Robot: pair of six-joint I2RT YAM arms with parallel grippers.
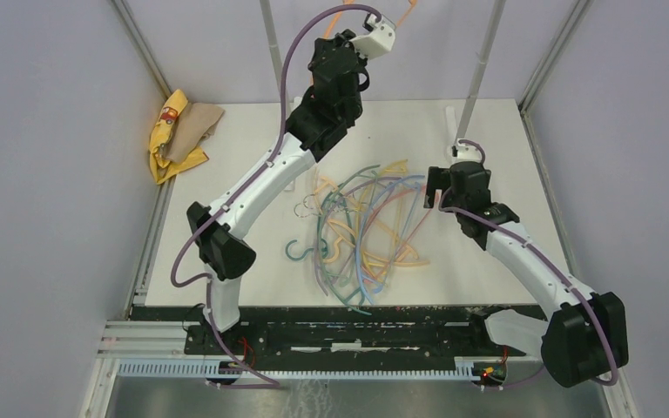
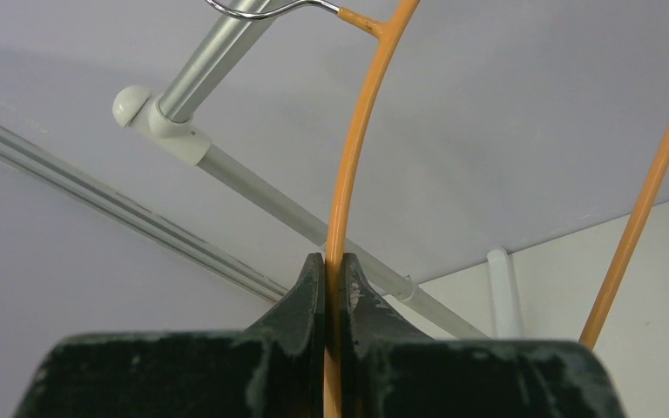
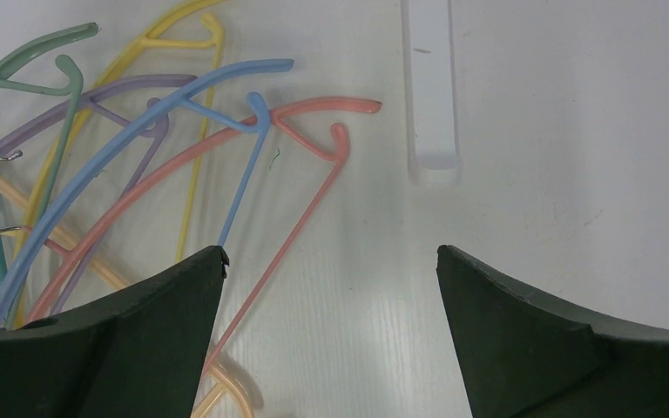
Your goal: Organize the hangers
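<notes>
The white table [image 1: 226, 174] in front of my bases carries a loose tangle of hangers [image 1: 366, 231] at its middle. They lie flat and overlap: teal, blue, purple, yellow, peach and pink. A crumpled yellow and tan cloth [image 1: 179, 135] sits at the far left corner. A white foot bar [image 3: 431, 87] lies flat near the pink hanger [image 3: 287, 239], apart from it.

orange hanger [image 2: 346, 174] up on the rail [image 2: 218, 52], pastel hangers [image 1: 370, 226] in a tangled heap on the table [image 1: 401, 131]
</notes>
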